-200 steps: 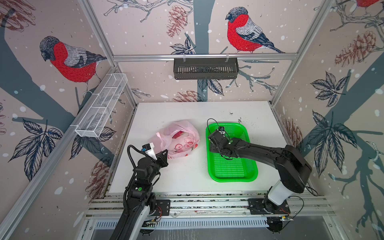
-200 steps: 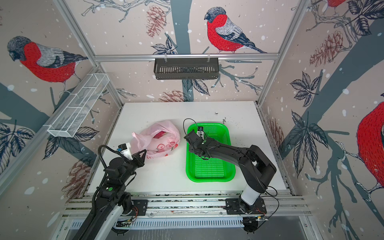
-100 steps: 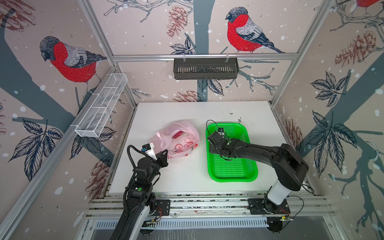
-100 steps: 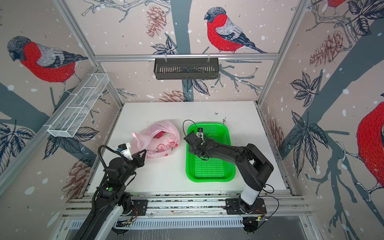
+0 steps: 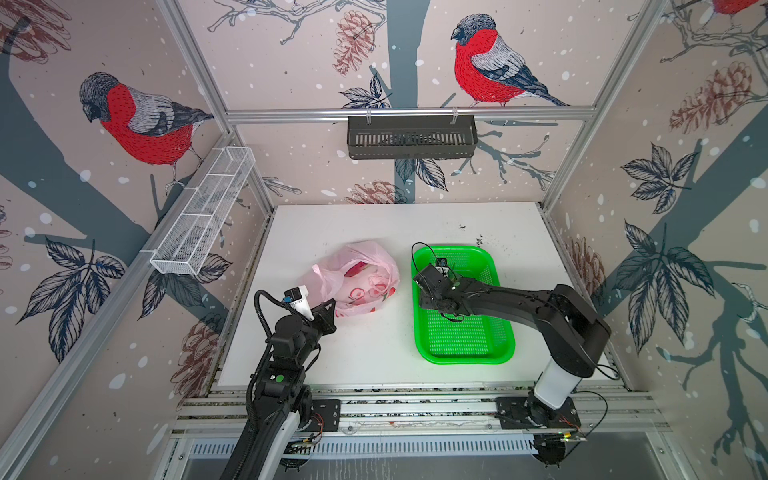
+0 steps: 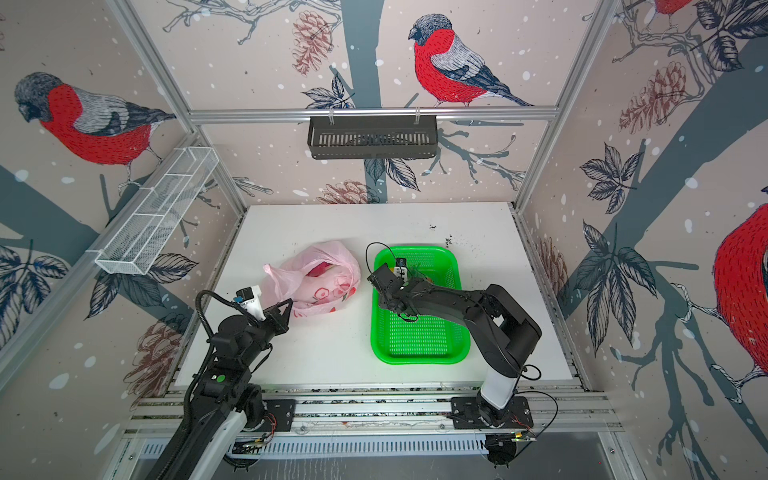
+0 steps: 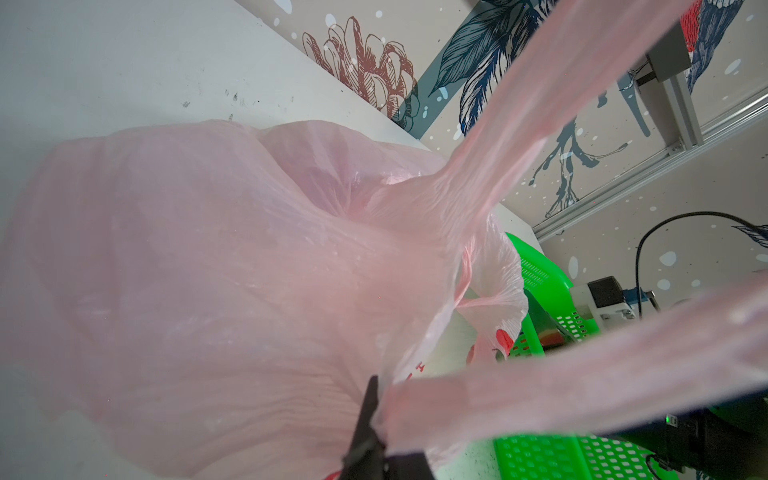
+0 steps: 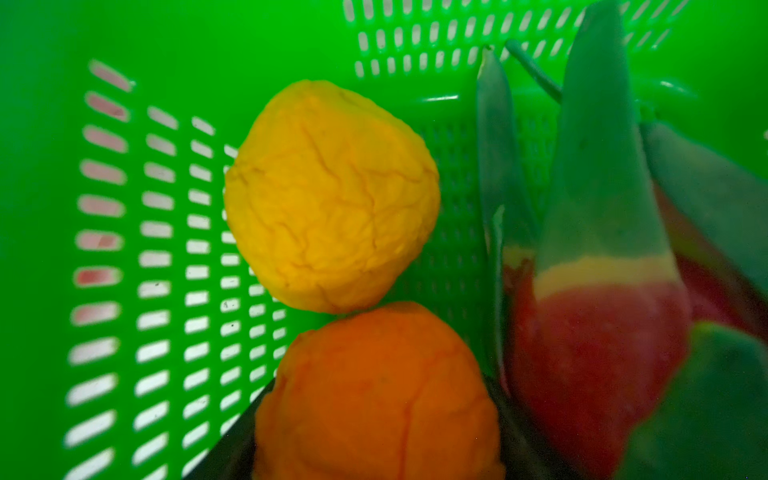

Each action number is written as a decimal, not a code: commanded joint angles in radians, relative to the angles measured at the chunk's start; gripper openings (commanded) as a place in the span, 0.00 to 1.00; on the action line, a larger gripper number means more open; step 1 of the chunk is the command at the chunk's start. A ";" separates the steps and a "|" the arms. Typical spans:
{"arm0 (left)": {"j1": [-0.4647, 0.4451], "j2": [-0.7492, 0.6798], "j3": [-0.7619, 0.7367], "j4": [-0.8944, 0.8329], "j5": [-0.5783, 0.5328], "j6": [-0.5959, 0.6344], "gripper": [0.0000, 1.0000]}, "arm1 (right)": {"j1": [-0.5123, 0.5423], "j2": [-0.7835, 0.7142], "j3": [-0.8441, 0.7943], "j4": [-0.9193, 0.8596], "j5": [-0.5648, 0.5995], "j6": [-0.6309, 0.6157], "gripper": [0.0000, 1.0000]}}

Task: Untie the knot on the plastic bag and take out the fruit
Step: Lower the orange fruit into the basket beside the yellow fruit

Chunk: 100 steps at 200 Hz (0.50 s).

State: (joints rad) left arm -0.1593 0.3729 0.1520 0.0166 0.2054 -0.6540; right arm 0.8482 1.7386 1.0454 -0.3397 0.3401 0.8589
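Note:
The pale pink plastic bag (image 5: pixel 365 282) (image 6: pixel 328 286) lies slumped left of centre with its mouth loose; something red (image 5: pixel 356 268) shows inside it. My left gripper (image 5: pixel 328 309) (image 7: pixel 376 415) is shut on the bag's near edge, and a handle strip (image 7: pixel 582 386) stretches past the camera. The knot is out of view. My right gripper (image 8: pixel 374 415) reaches into the green basket (image 5: pixel 465 340) and has an orange ball (image 8: pixel 374 395) between its fingers. A yellow ball (image 8: pixel 332 195) touches the orange one, and a red dragon fruit with green scales (image 8: pixel 594 332) lies beside them.
A black slotted rack (image 5: pixel 411 137) hangs on the back wall. A white wire shelf (image 5: pixel 203 216) hangs on the left wall. Dark specks (image 5: pixel 478 240) dot the white table behind the basket. The right arm's elbow (image 5: pixel 577 328) rises to the right of the basket.
The right arm's elbow has shifted slightly while its gripper stays low in the basket's far left corner. The left arm and the bag have not moved.

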 commanded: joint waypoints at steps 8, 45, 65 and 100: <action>0.000 0.000 0.003 0.030 -0.008 0.010 0.00 | 0.000 0.008 0.003 0.001 -0.003 0.008 0.72; 0.000 -0.003 0.002 0.029 -0.007 0.010 0.00 | -0.001 0.010 0.008 -0.005 -0.001 0.006 0.78; 0.000 -0.002 0.002 0.030 -0.008 0.010 0.00 | -0.001 0.007 0.008 -0.005 0.000 0.008 0.80; 0.000 -0.004 0.002 0.030 -0.006 0.010 0.00 | -0.001 0.003 0.008 -0.007 0.002 0.009 0.82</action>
State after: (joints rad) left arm -0.1593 0.3710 0.1520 0.0162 0.2054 -0.6540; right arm 0.8459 1.7470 1.0489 -0.3416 0.3401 0.8600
